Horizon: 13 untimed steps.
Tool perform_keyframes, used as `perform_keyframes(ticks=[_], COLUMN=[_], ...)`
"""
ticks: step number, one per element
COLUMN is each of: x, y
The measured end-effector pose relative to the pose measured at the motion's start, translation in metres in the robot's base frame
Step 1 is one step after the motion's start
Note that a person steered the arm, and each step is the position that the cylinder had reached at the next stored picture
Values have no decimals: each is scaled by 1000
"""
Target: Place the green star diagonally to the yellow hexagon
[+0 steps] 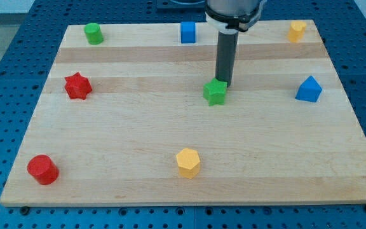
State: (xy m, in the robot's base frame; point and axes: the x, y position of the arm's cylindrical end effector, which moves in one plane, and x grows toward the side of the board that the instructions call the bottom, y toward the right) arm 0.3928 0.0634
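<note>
In the camera view, we are looking down at a wooden board [107, 146] sitting on a blue table with holes [5, 95]. We have no fingers to open or close, only a dark rod, and my tip [223, 85] is touching the top right side of the green star [215, 92], a little right of the middle of the frame. The yellow hexagon [188, 162] is sitting well below the star and a bit to its left, near the bottom of the frame. A red star [77, 86] is sitting at the left, and a red round block [42, 169] is lying in the lower left. A green round block [93, 32], a blue cube [187, 32] and a small yellow block [297, 30] are lining the top edge. A blue pointed block [308, 89] is sitting at the right.
</note>
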Motion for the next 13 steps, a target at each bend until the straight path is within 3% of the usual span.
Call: perform_keyframes(ticks=[5, 9, 13], x=[2, 35, 18], y=[-66, -13, 33])
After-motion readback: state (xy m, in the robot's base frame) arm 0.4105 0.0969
